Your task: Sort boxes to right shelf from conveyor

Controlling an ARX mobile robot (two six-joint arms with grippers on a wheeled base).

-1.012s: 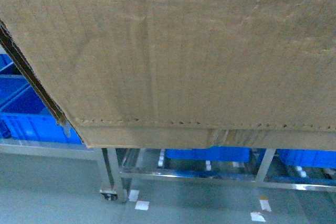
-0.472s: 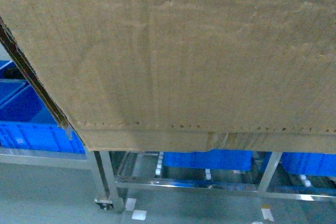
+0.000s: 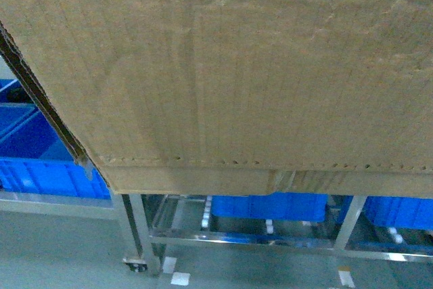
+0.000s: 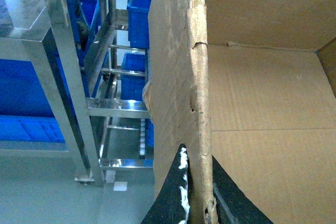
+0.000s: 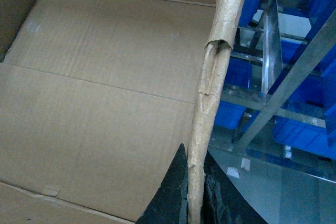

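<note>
Carry step, I judge: the left tool and right tool each pinch a torn wall of the cardboard box, which fills the frame's upper part. Beyond, the steel roller rack with blue crates awaits; next, ease the box onto a tier.

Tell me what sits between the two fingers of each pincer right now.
The box's torn side wall. The left pincer straddles one wall of the cardboard box in the left wrist view; the right pincer straddles the opposite wall in the right wrist view.

The box overflows the head view, hiding the shelf's upper tiers.
</note>
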